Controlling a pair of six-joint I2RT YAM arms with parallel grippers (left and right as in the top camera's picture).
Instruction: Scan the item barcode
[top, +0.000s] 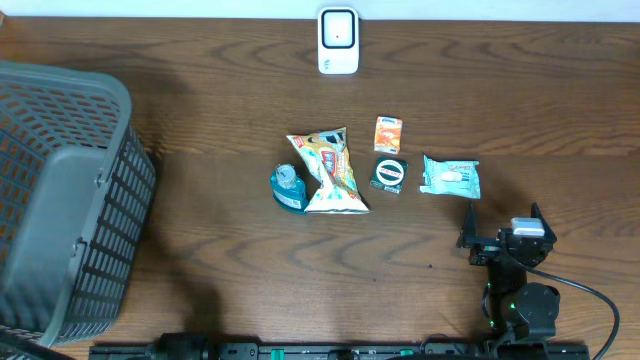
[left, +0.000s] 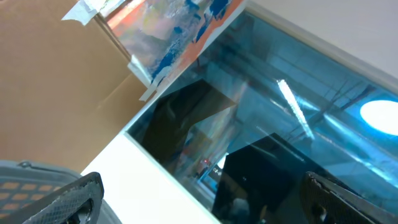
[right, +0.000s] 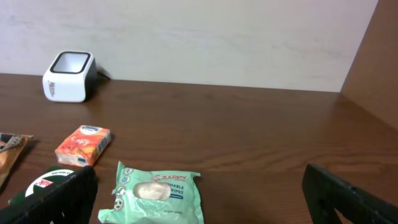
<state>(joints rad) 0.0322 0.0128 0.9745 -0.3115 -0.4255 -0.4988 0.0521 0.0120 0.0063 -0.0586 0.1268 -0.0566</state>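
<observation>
Presently grips nothing: jaws spread wide on right gripper, near green wipes pack, and on left gripper; white scanner well apart.

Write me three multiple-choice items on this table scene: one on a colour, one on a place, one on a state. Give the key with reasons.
1. The wipes pack is:
A red
B green
C black

2. The barcode scanner stands:
A on top of the wipes pack
B touching the wipes pack
C alone near the far edge of the table

3. The right gripper is:
A open, holding nothing
B shut on the wipes pack
C shut on the barcode scanner

Key:
1 B, since its wrapper shows pale green in both the overhead and right wrist views.
2 C, since bare wood separates it from every packet.
3 A, since its fingers stand wide apart with nothing between them, short of the pack.
</observation>
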